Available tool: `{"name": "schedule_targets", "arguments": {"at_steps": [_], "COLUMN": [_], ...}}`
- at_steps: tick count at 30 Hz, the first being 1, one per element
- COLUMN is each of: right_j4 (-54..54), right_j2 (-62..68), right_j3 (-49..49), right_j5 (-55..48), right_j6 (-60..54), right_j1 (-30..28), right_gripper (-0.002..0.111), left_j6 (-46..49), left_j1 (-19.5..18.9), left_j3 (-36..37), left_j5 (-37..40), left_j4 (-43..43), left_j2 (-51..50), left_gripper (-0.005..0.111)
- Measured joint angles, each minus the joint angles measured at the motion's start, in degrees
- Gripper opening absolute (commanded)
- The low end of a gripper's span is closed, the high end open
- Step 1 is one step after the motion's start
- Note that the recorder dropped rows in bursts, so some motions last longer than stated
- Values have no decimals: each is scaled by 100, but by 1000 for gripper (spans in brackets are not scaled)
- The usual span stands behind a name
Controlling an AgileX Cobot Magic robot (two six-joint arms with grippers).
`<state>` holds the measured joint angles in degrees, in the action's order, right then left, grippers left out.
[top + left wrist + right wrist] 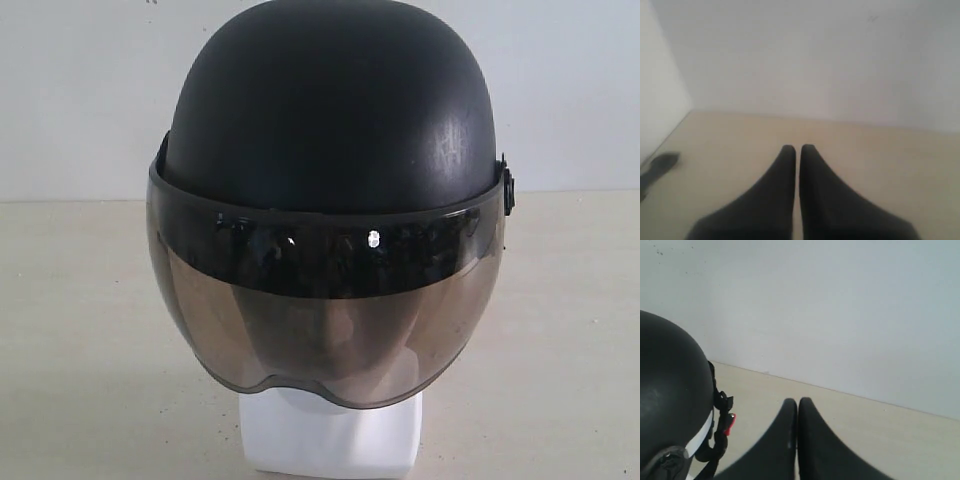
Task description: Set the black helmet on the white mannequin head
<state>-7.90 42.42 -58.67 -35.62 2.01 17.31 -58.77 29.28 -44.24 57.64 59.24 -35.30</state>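
The black helmet (335, 110) sits on the white mannequin head, whose blocky neck base (330, 435) shows below the smoky visor (325, 310); the face shows dimly through the visor. In the right wrist view the helmet (667, 390) is off to one side, with its strap and small red buckle (730, 423) hanging. My right gripper (798, 401) is shut and empty, beside the helmet. My left gripper (798, 147) is shut with nothing in it, over bare table. Neither gripper shows in the exterior view.
The beige table (90, 330) runs back to a white wall (80, 90). A dark object (660, 165) lies near the table's edge in the left wrist view.
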Motion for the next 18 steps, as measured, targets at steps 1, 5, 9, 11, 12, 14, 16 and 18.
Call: {"name": "schedule_targets", "arguments": {"at_steps": [1,5,9,11,12,14,16,18], "right_j4": [129,1109,2435,3008,3278,3618,3786,3853], "right_j2": [-8,-251,-785,-1119,-1300,-1591,-1874,-2116], "right_j3": [0,368,1120,1542,1775,2190,2602,2935], "right_j5": [0,283,993,1436,1620,1824,1897,1957], "right_j6": [-96,-1071,-2118,-2536,-2766,-3143,-3335,-3423], "right_j1": [0,0,0,0,0,0,0,0], "right_gripper": [0,0,0,0,0,0,0,0], "left_j6": [66,272,560,903,1102,1736,2487,3060], "left_j1": [0,0,0,0,0,0,0,0], "left_j3": [14,240,740,1108,1299,1669,1961,2190], "left_j5": [286,540,-313,-879,-1103,-1602,-1899,-2022], "left_j4": [-87,-235,-384,-634,-798,-1368,-1915,-2320], "left_j2": [20,432,1210,1680,1869,2317,2707,2999], "left_gripper": [4,4,4,4,4,4,4,4]}}
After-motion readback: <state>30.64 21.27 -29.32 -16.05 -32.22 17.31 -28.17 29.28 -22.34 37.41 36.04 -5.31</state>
